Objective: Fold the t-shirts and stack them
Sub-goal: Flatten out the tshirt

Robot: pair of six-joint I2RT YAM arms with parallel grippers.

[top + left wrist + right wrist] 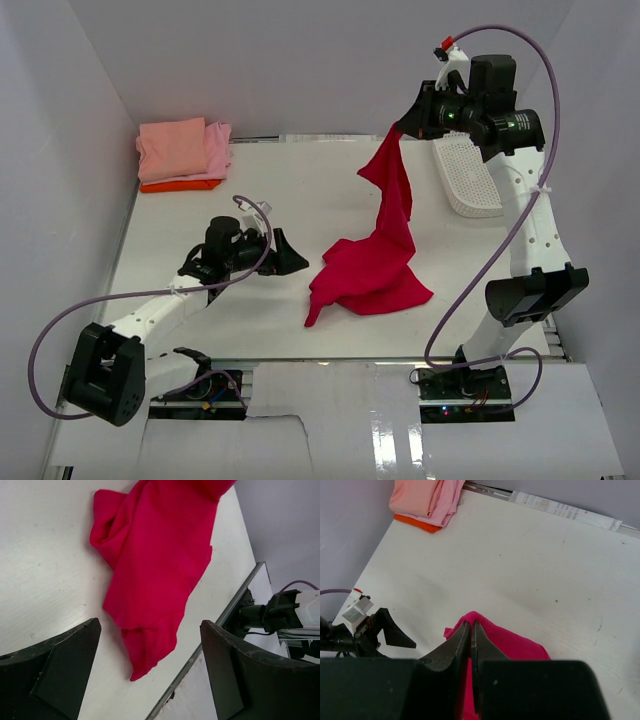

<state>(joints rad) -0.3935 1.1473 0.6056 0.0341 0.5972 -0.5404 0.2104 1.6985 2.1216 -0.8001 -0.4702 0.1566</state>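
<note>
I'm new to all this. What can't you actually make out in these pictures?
Top view: the pink t-shirts cover the orange t-shirt except its edge.
Top view: the right arm covers the white basket's far end.
Left wrist view: the top edge cuts off the red t-shirt.
Right wrist view: the right tool, shut on that shirt, hides the cloth hanging below.

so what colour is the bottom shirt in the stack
The bottom shirt is orange; right wrist view.
</note>
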